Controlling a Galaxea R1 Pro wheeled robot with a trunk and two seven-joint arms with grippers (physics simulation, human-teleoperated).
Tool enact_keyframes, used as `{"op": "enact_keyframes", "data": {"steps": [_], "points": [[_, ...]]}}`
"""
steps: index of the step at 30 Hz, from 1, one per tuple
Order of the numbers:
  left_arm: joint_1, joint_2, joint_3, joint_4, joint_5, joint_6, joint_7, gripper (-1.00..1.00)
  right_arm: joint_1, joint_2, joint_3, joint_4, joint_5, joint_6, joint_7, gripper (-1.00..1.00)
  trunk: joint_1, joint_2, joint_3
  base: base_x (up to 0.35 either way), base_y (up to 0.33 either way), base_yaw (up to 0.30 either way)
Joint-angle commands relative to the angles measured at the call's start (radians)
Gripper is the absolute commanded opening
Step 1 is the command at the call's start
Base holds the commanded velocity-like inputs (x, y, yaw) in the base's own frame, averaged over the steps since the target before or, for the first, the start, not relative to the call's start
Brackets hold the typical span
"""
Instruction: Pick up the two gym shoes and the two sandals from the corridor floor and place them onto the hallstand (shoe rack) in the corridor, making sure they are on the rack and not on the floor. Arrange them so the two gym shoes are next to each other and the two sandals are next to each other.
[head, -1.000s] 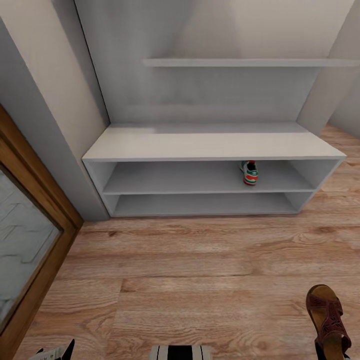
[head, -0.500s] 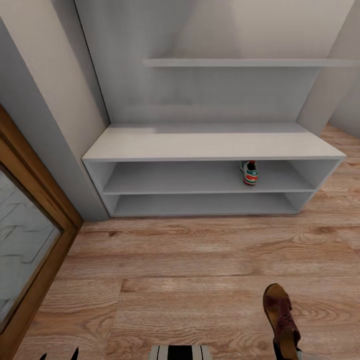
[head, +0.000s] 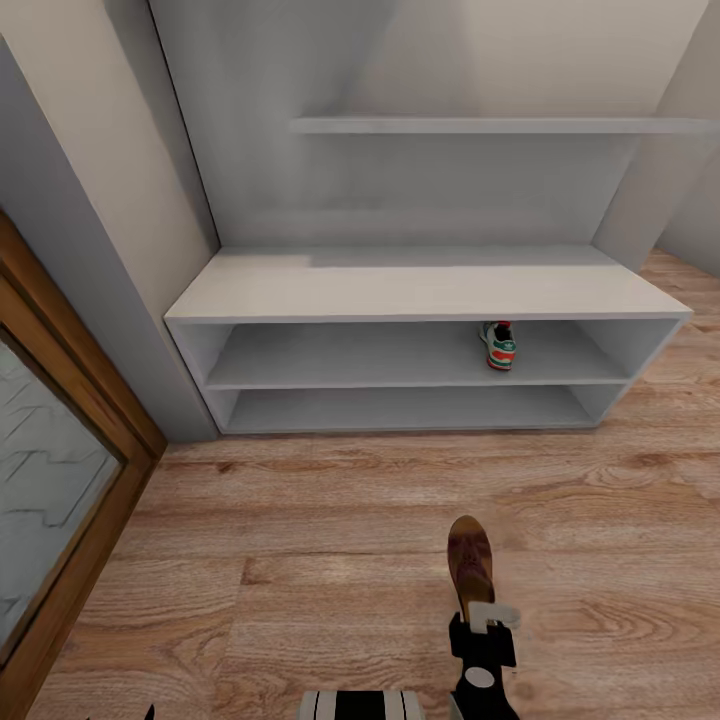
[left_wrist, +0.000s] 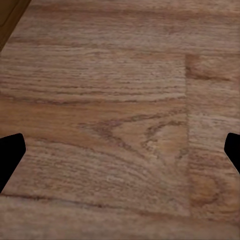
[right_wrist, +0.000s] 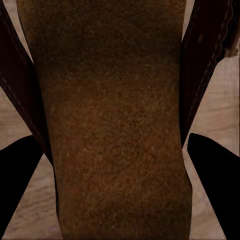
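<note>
Sandal (head: 470, 565), brown with a tan footbed (right_wrist: 115, 120), is clamped in the right end effector (head: 483, 625) above the corridor floor (head: 330, 520). One gym shoe (head: 499, 345) (partly hidden) sits on the grey hallstand (head: 420, 290) upper shelf. Left end effector (left_wrist: 120, 155) spread wide over planks.

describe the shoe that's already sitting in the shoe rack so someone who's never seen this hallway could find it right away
Start at the light grey hallstand against the back wall, a wide low bench with two open shelf levels beneath. On the upper level, right of centre, stands one gym shoe. It is white with green and red-orange, unlike the brown sandal held in the right gripper.
</note>
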Motion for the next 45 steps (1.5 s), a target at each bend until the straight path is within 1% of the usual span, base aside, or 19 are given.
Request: {"op": "enact_keyframes", "data": {"steps": [1,6,7,9,11,13,18,28,45], "points": [[-0.001,0.0,0.008,0.002,-0.005,-0.003,-0.006,1.0,-0.004,0.001,-0.004,0.0,0.006,0.002,-0.002,-1.0,0.0,0.0,-0.001,0.0,0.0,0.0],[-0.001,-0.002,0.009,0.028,-0.005,-0.003,-0.006,1.0,-0.034,0.001,0.001,-0.006,0.005,0.013,-0.032,-1.0,0.0,0.0,-0.001,0.0,0.0,0.0],[-0.001,-0.002,0.009,0.031,-0.005,-0.003,-0.006,1.0,-0.055,0.001,0.001,-0.017,0.005,0.02,-0.042,-1.0,0.0,0.0,-0.001,0.0,0.0,0.0],[-0.001,-0.002,0.009,0.032,-0.005,-0.003,-0.006,1.0,-0.068,0.001,0.001,-0.027,0.005,0.034,-0.045,-1.0,0.0,0.0,-0.001,0.0,0.0,0.0],[-0.001,-0.002,0.009,0.033,-0.005,-0.003,-0.006,1.0,-0.087,0.001,0.001,-0.045,0.004,0.074,-0.047,-1.0,0.0,0.0,-0.001,0.0,0.0,0.0],[-0.001,-0.002,0.009,0.034,-0.005,-0.003,-0.006,1.0,-0.106,0.001,0.001,-0.069,0.004,0.138,-0.049,-1.0,0.0,0.0,-0.001,0.0,0.0,0.0],[-0.001,-0.002,0.009,0.034,-0.005,-0.003,-0.006,1.0,-0.12,0.001,0.002,-0.092,0.003,0.192,-0.049,-1.0,0.0,0.0,-0.001,0.0,0.0,0.0],[-0.001,-0.002,0.009,0.034,-0.005,-0.003,-0.006,1.0,-0.125,0.001,0.001,-0.097,0.003,0.211,-0.05,-1.0,0.0,0.0,-0.001,0.0,0.0,0.0],[-0.001,-0.001,0.009,0.036,-0.006,-0.003,-0.006,1.0,-0.126,0.001,0.004,-0.09,0.002,0.206,-0.044,-1.0,0.0,0.0,-0.001,0.0,0.0,0.0]]}}
